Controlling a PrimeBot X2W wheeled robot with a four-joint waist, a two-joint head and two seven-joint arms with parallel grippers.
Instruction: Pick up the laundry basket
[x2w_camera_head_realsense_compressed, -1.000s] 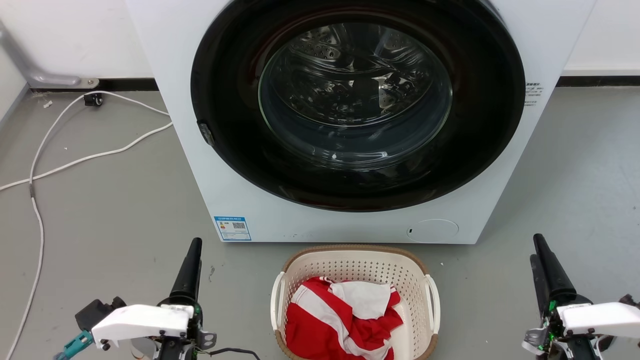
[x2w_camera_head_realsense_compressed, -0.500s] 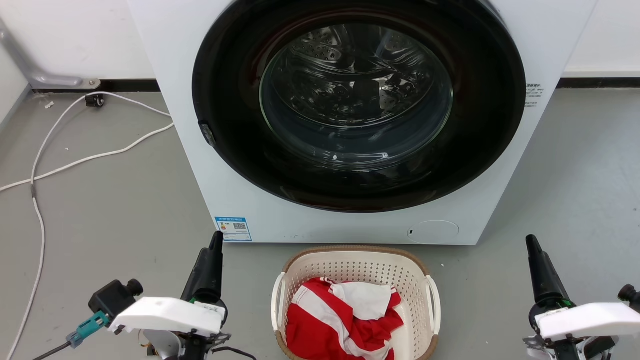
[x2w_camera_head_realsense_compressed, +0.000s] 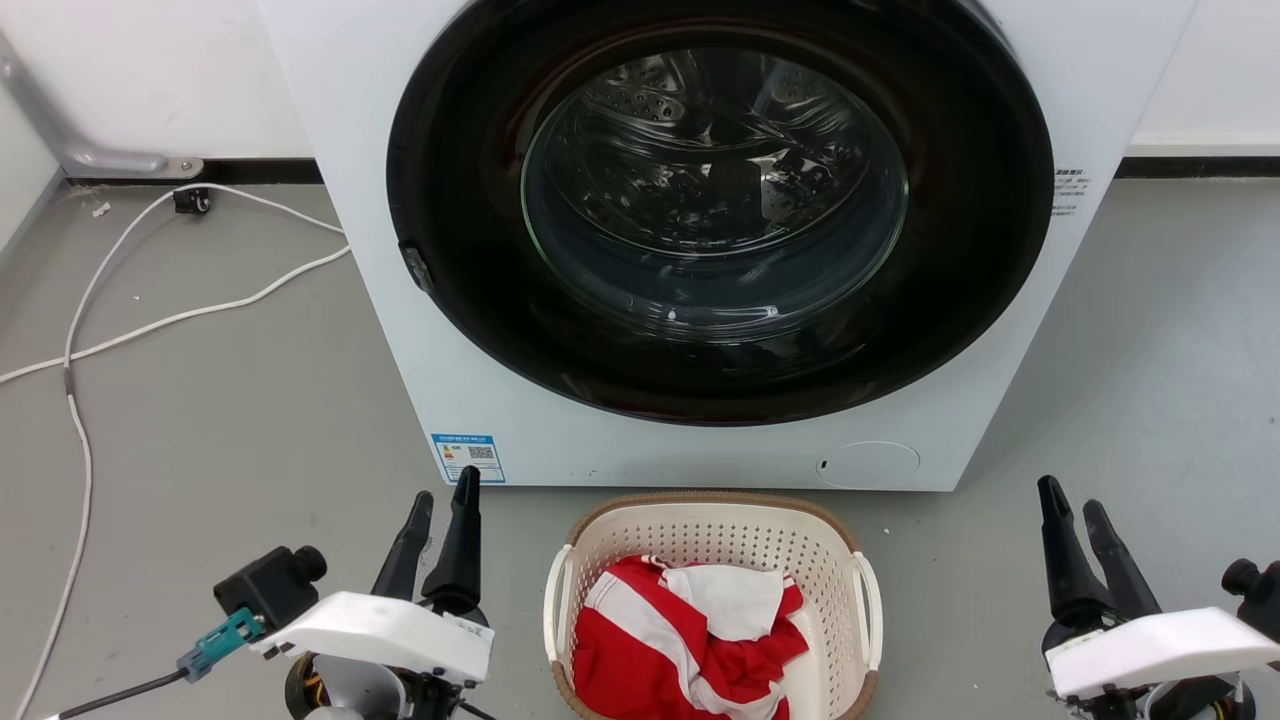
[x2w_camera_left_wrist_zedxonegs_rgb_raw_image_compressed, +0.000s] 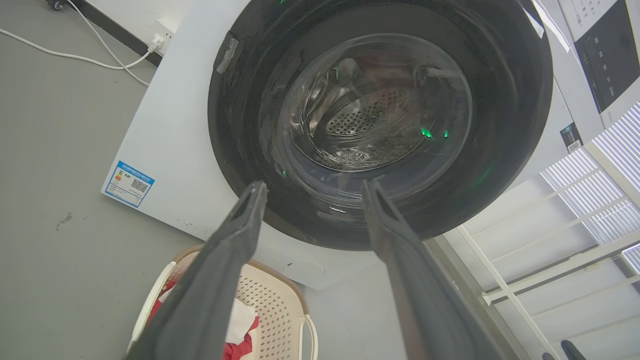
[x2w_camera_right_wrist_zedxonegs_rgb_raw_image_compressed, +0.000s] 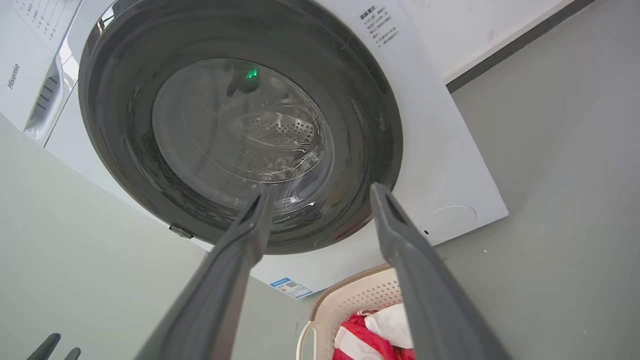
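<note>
The laundry basket (x2w_camera_head_realsense_compressed: 712, 530) stands on the grey floor just in front of the washing machine, cream with a brown rim and white side handles. A red and white garment (x2w_camera_head_realsense_compressed: 680, 640) lies in it. My left gripper (x2w_camera_head_realsense_compressed: 445, 485) is open to the basket's left, fingers up, clear of the handle. To the right of the basket, farther off, my right gripper (x2w_camera_head_realsense_compressed: 1070, 495) stands open. The basket (x2w_camera_left_wrist_zedxonegs_rgb_raw_image_compressed: 272, 305) sits low beneath the open left gripper (x2w_camera_left_wrist_zedxonegs_rgb_raw_image_compressed: 312, 185) in the left wrist view. It shows as the basket (x2w_camera_right_wrist_zedxonegs_rgb_raw_image_compressed: 360, 295) under the open right gripper (x2w_camera_right_wrist_zedxonegs_rgb_raw_image_compressed: 322, 187) in the right wrist view.
The white washing machine (x2w_camera_head_realsense_compressed: 420, 300) with its shut dark round door (x2w_camera_head_realsense_compressed: 715, 200) rises right behind the basket. White cables (x2w_camera_head_realsense_compressed: 150, 320) trail over the floor at the left. Bare grey floor lies on both sides of the basket.
Both arms have swung inward toward the basket, the left one further. Both grippers, seen edge-on before, now show their two fingers apart. The basket has not moved.
</note>
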